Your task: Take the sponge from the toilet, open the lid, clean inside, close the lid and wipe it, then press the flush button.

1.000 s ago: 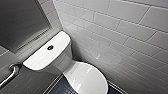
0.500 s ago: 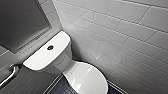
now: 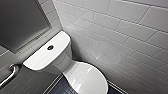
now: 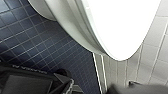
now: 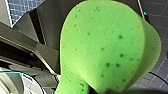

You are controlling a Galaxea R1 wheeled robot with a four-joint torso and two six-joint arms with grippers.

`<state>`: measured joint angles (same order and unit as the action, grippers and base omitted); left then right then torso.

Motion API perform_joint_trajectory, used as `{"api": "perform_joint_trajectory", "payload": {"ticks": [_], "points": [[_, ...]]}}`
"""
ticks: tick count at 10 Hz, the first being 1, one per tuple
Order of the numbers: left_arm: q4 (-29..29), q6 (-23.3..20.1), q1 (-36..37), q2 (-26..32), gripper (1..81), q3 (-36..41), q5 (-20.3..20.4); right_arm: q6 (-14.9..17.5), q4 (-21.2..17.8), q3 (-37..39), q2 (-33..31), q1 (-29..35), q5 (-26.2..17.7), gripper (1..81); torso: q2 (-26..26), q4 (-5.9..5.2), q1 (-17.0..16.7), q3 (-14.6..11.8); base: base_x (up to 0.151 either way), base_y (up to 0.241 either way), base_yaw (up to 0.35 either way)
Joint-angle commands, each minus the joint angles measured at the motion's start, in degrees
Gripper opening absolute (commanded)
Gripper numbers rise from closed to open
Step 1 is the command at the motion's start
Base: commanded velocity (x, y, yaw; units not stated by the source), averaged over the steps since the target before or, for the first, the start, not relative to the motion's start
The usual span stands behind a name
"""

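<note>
The white toilet (image 3: 62, 61) stands against the tiled wall, its lid (image 3: 87, 77) shut flat over the bowl. The small dark flush button (image 3: 50, 47) sits in the middle of the tank top. In the right wrist view the bright green sponge (image 5: 105, 47) looms large, pinched at its narrow end by my right gripper (image 5: 105, 90), which is shut on it. The left wrist view looks along the lid's glossy white edge (image 4: 120, 25) from just beside the bowl. My left gripper (image 4: 100, 88) is open there and holds nothing.
A metal grab bar (image 3: 10, 73) is fixed to the wall left of the tank, under a large grey panel (image 3: 20, 20). White wall tiles (image 3: 120, 37) run close along the toilet's right side. Dark blue floor tiles (image 4: 37, 45) surround the base.
</note>
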<state>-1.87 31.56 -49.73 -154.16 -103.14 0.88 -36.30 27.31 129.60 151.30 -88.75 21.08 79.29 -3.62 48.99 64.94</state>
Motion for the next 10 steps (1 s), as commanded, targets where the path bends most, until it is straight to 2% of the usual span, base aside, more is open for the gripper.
{"api": "perform_joint_trajectory", "payload": {"ticks": [1, 4, 6, 8, 10], "points": [[0.72, -0.01, 3.8, -0.98, 81.1, 2.33, -2.64, -0.17, 1.7, -0.23, -0.71, -1.83, -3.5, 1.0, 0.0, 0.0, 0.0, -0.02, 0.0, 0.0, 0.0], [0.63, 0.08, 3.97, -4.93, 81.1, -2.15, -2.46, -0.35, 1.7, -0.15, -0.62, -1.92, -3.5, 1.0, 0.0, 0.0, 0.0, 0.0, 0.0, 0.0, 0.0], [0.63, -0.01, 3.97, -6.69, 81.1, -5.05, 0.26, -0.35, 1.7, -0.23, -0.88, -2.1, -3.5, 1.0, 0.0, 0.0, 0.0, 0.0, 0.0, 0.0, 0.0], [1.15, -0.36, 5.38, -7.92, 81.1, -7.07, 0.7, -0.35, 1.7, -0.41, -0.97, -2.27, -3.41, 1.0, 0.0, 0.0, 0.0, 0.0, 0.0, 0.0, 0.0], [4.83, -0.45, 6.0, -8.0, 81.1, -7.51, 1.4, -0.43, 1.7, -0.66, -0.71, -2.01, -3.33, 1.0, 0.0, 0.0, 0.0, 0.0, 0.0, 0.0, 0.0]]}}
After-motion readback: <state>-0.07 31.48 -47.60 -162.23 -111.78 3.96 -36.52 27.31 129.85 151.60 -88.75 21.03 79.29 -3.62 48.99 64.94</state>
